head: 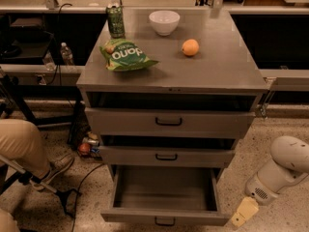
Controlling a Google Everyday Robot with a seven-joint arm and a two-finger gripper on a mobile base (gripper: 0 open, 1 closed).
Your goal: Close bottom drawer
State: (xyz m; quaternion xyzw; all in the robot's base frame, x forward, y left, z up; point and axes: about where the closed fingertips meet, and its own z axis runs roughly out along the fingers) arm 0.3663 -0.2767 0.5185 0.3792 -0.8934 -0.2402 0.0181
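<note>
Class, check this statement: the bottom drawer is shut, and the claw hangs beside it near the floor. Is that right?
Not quite: the camera view shows the bottom drawer pulled open, not shut. The claw does hang beside it near the floor.

The gripper (244, 212) sits low, just right of the pulled-out bottom drawer (164, 217).
</note>
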